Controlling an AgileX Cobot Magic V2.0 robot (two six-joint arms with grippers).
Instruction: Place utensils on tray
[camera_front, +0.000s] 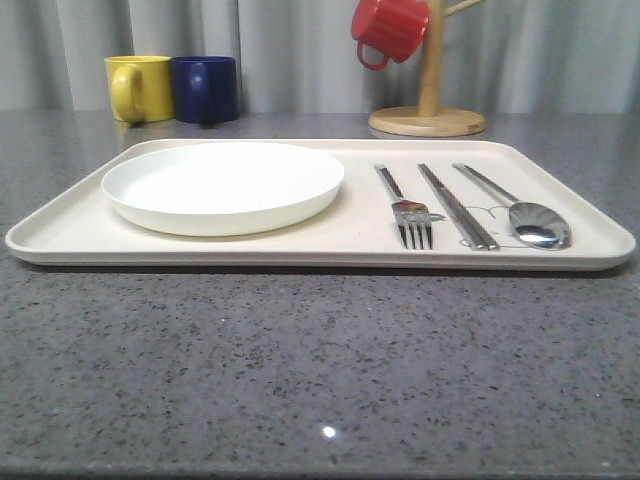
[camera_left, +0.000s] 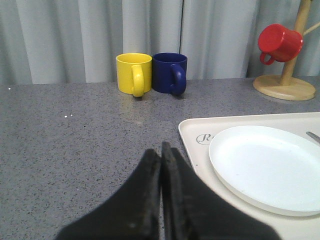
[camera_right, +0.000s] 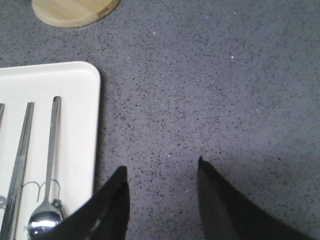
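In the front view you see the large cream-beige rectangular tray (camera_front: 70, 235) with its raised rim lying across the middle of the frame on the speckled grey stone surface (camera_front: 300, 360). A round white plate (camera_front: 223, 185) sits on its left half, and on the right half the shiny metal utensils lie side by side: the four-tined fork (camera_front: 405, 208), the pair of slim flat chopsticks (camera_front: 457, 205), then the oval-bowled spoon (camera_front: 520, 210) furthest right, all with their handles pointing away from you. At the upper left a yellow mug (camera_front: 138, 88) touches or nearly touches a dark blue mug (camera_front: 206, 88); at the upper right a red mug (camera_front: 390, 30) hangs on a wooden mug stand (camera_front: 428, 115). In the left wrist view your left hand (camera_left: 161, 150) is clenched, its black fingers pressed together on nothing, at bottom centre over bare surface just left of the tray's corner, with the plate at lower right. In the right wrist view your right hand (camera_right: 160, 172) is released, its two black fingers (camera_right: 112, 200) spread apart at the bottom over bare surface just right of the tray's edge; the spoon and chopsticks lie on the tray at lower left.
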